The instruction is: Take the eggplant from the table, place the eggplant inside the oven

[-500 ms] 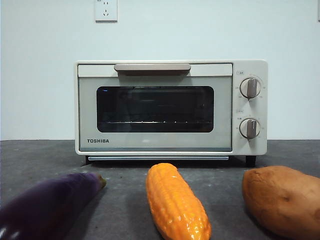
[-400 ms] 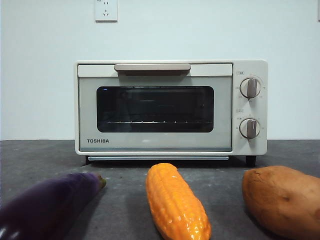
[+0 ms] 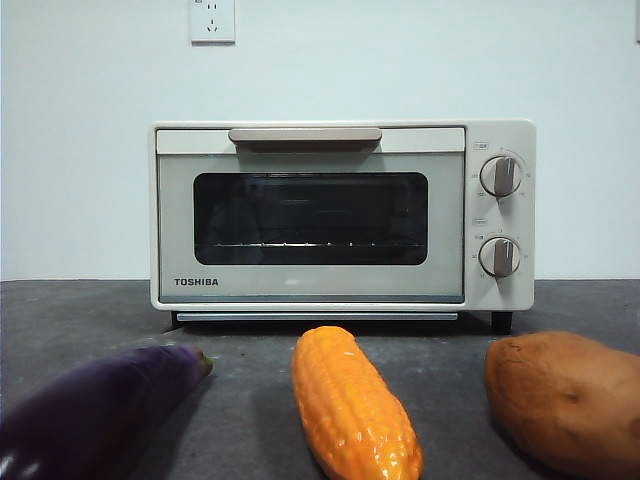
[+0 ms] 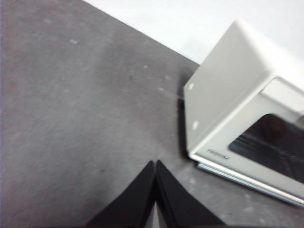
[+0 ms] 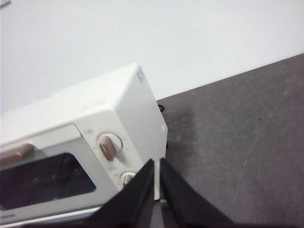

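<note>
Front view, eggplant: It lies on the table at about 8 o'clock in the picture. Its long side runs slanted. The brown stem tip points up toward 2 o'clock, at the oven.
Front view, oven: It stands in the middle at the back. Its door is closed.
Front view, other food: The corn cob lies at 6 o'clock. The sweet potato lies at 4 o'clock. None of them touch.
Left wrist view, left pincer: It is clenched and holds nothing. It hangs over bare table near the oven's side.
Right wrist view, right pincer: It is clenched with a thin gap, and holds nothing. It is by the oven's knobs.
</note>
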Action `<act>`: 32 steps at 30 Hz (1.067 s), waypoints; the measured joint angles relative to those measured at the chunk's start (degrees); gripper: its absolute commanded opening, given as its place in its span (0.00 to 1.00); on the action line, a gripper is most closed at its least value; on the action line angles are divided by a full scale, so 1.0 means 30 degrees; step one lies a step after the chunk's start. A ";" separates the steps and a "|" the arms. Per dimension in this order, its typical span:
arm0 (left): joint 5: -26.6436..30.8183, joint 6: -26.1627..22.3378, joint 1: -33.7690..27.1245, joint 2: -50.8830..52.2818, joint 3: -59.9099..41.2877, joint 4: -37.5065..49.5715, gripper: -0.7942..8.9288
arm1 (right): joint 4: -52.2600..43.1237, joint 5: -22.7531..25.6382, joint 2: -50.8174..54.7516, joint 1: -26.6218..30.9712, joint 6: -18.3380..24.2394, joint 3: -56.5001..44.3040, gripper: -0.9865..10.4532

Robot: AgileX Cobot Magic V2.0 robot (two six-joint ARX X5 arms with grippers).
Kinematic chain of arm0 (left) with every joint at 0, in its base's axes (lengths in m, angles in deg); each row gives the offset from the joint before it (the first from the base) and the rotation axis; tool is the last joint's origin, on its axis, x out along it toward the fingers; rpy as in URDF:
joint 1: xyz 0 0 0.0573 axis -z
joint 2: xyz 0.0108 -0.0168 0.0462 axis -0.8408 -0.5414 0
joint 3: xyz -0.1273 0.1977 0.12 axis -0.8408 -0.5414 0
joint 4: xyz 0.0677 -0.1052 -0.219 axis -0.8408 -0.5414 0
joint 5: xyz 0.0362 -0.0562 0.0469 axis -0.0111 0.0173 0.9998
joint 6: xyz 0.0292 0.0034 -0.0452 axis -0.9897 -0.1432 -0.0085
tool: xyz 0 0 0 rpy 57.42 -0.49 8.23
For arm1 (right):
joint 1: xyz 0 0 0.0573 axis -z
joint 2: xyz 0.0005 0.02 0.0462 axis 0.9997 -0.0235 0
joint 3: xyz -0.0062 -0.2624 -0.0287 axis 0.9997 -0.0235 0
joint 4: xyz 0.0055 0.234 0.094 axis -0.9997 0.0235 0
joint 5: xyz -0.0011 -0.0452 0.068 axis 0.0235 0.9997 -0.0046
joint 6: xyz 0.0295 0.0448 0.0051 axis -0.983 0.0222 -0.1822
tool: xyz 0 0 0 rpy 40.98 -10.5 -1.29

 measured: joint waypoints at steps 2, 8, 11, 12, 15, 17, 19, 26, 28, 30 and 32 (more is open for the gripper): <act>-0.0525 -0.0066 0.0000 -0.0896 0.0925 0.0022 0.09 | 0.0444 -0.0015 -0.0860 0.0000 0.0007 0.1129 0.09; -0.2594 -0.0590 0.0000 -0.3548 0.3315 -0.0328 0.09 | 0.2557 -0.0780 -0.3599 0.0000 0.0291 0.4218 0.09; -0.3468 -0.0962 0.0000 -0.4874 0.4488 -0.0947 0.09 | 0.3927 -0.1202 -0.5027 0.0000 0.0787 0.5734 0.09; -0.3905 -0.1129 0.0000 -0.5377 0.4918 -0.1202 0.09 | 0.4488 -0.1486 -0.5566 0.0000 0.1056 0.6317 0.09; -0.4670 -0.1676 0.0000 -0.6499 0.5821 -0.2084 0.09 | 0.5909 -0.2295 -0.6892 0.0000 0.1836 0.7723 0.11; -0.5071 -0.2018 0.0000 -0.7191 0.6331 -0.2594 0.09 | 0.6790 -0.2652 -0.7657 0.0000 0.2295 0.8495 0.16; -0.5501 -0.2302 0.0000 -0.7854 0.6688 -0.2943 0.09 | 0.7912 -0.2958 -0.8546 0.0000 0.2754 0.9347 0.24; -0.5974 -0.2929 0.0284 -0.9224 0.7125 -0.3592 0.09 | 0.9894 -0.3002 -1.0739 0.0000 0.3075 1.0724 0.43; -0.5989 -0.2951 0.0459 -0.9413 0.7133 -0.3592 0.09 | 0.9930 -0.3009 -1.1074 0.0000 0.2863 1.0724 0.43; -0.5989 -0.2980 0.0590 -0.9559 0.7133 -0.3592 0.09 | 0.9930 -0.3315 -1.1307 0.0000 0.2499 1.0724 0.43; -0.5989 -0.2987 0.0685 -0.9617 0.7133 -0.3592 0.09 | 0.9923 -0.4167 -1.1511 0.0000 0.2164 1.0724 0.43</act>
